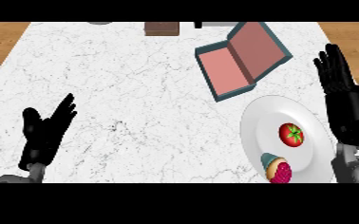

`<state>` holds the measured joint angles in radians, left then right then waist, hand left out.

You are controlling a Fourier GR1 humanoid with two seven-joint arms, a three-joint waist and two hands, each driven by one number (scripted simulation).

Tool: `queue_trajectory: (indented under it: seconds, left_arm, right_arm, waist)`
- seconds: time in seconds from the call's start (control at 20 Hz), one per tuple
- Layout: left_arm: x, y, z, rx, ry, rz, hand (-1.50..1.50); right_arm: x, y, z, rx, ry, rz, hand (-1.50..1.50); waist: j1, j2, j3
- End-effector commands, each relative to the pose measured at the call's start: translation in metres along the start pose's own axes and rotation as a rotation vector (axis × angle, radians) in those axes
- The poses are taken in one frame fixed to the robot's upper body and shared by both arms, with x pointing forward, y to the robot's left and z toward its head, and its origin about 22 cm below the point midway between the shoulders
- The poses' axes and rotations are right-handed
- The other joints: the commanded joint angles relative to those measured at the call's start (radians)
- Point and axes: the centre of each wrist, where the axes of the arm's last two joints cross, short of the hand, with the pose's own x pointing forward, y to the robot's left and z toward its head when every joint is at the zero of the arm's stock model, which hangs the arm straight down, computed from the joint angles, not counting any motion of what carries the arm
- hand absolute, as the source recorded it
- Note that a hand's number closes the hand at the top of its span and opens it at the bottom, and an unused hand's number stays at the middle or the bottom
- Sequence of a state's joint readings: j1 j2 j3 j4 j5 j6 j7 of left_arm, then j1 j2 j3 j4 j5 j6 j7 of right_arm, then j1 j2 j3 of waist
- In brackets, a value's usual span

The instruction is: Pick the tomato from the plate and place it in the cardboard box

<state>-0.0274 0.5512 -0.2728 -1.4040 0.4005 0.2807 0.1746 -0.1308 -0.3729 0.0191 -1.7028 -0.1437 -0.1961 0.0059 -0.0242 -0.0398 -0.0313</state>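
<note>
Head view: only camera; the lines below all refer to it.
Surface (126, 85): white marbled top, carrying everything listed.
Tomato (291, 135): red, sits on the plate (277, 107) at the 4 o'clock part of the view, right of the plate's middle.
Tomato attitude: green stem end faces up toward the camera; body is round, so no long axis worth noting.
Plate companion: pink-topped item (278, 167) at 6–7 o'clock of the tomato, near but apart.
Cardboard box (226, 73): open, lid laid back toward 2 o'clock; tray lies at 11 o'clock of the tomato, just beyond the plate rim.
Right robot hand (342, 99): fingers spread and straight, pointing to 12 o'clock, holding nothing; at the view's right edge beside the plate.
Left robot hand (43, 129): open, fingers up, resting at 8 o'clock of the view, well apart from the plate.
Key relation: tomato lies at 7–8 o'clock of the right robot hand's palm, near; this hand is plainly the nearer one.
Judgement, step: nothing grasped yet; pick not begun.
Judgement, next move: the right robot hand would need to come inward and down over the tomato, then carry toward 11 o'clock.
Risk: the pink-topped item sits close to the grasp.
</note>
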Motion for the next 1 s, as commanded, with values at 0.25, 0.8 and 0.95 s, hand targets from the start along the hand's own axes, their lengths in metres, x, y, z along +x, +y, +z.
queue_trajectory:
  seconds: [0.25,0.8,0.95]
  left_arm:
    - [0.066,-0.014,-0.004,0.072,-0.377,0.191,0.00]
    - [0.084,-0.035,0.012,-0.028,-0.361,0.255,0.00]
    - [0.080,-0.042,0.003,-0.014,-0.367,0.242,0.00]
  right_arm:
    - [-0.031,-0.154,0.029,-0.310,0.106,-0.119,1.50]
    - [-0.054,-0.237,0.060,0.010,0.085,0.394,-1.50]
    - [-0.011,-0.256,0.037,0.183,0.174,0.555,-1.50]
  waist:
    - [-0.013,0.035,0.041]
    - [0.037,0.038,0.033]
    - [0.032,0.042,0.030]
